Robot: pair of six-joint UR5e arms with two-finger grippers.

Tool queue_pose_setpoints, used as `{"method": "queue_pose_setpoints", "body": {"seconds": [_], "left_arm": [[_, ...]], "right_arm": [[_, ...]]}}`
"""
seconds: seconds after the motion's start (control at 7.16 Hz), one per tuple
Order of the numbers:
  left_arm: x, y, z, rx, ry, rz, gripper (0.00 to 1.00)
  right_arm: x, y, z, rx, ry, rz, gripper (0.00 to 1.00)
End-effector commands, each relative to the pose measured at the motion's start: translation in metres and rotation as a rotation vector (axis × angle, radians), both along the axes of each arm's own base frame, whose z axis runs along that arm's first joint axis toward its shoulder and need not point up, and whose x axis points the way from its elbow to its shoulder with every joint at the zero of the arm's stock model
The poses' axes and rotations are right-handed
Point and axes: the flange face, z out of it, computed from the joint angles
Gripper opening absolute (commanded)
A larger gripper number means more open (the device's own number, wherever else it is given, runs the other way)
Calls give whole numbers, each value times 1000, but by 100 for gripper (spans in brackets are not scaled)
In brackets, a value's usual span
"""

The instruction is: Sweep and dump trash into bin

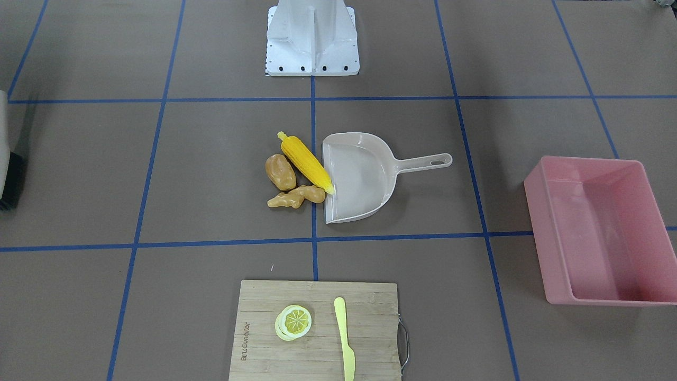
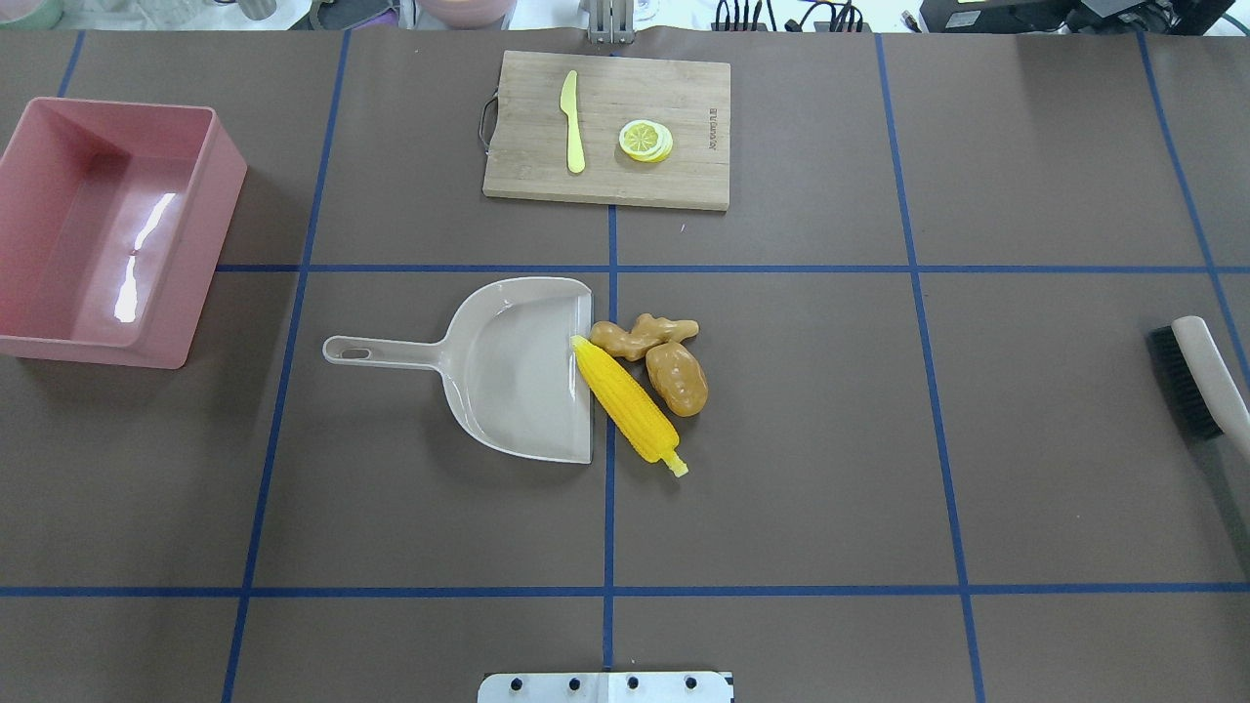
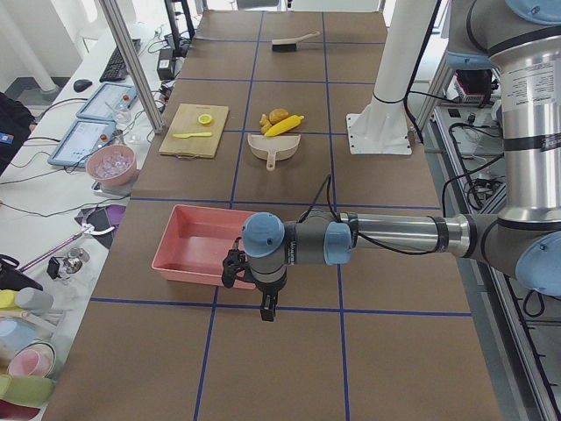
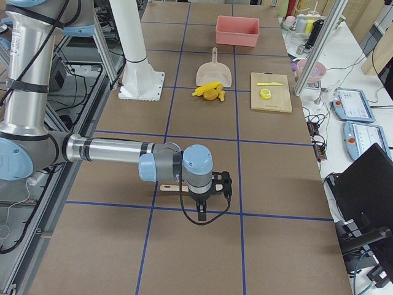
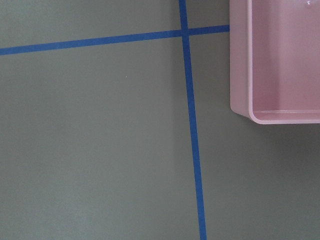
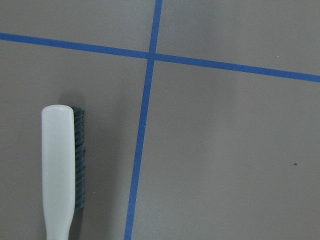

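Observation:
The yellow corn cob (image 1: 307, 162), brown potato (image 1: 280, 172) and tan ginger root (image 1: 296, 197) lie together at the open mouth of the beige dustpan (image 1: 359, 177); the corn's tip touches its lip. The pink bin (image 1: 550, 238) stands empty at the table's end. My left gripper (image 3: 263, 309) hangs beside the bin's near corner (image 5: 280, 60). My right gripper (image 4: 201, 215) hangs by a brush (image 6: 60, 170) at the other end. Neither gripper's fingers show in the wrist views, so I cannot tell whether they are open or shut.
A wooden cutting board (image 1: 317, 349) at the far side holds a lemon slice (image 1: 293, 321) and a pale yellow knife (image 1: 344, 338). A white post's base plate (image 1: 312, 58) sits at the near side. Blue tape lines grid the brown table.

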Motion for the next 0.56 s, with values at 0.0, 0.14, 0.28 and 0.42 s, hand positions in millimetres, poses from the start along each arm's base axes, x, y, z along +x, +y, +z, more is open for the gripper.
{"method": "queue_pose_setpoints", "body": {"seconds": [0.0, 0.14, 0.28, 0.42], "left_arm": [[0, -3, -2, 4, -2, 0, 99], [0, -5, -4, 7, -2, -1, 99], [0, -6, -6, 12, -2, -1, 99], [0, -6, -8, 15, -2, -1, 99]], "right_arm": [[0, 0, 0, 0, 0, 0, 100], [0, 0, -2, 4, 0, -1, 100], [0, 1, -3, 4, -5, 0, 100], [0, 2, -4, 4, -6, 0, 100]]}}
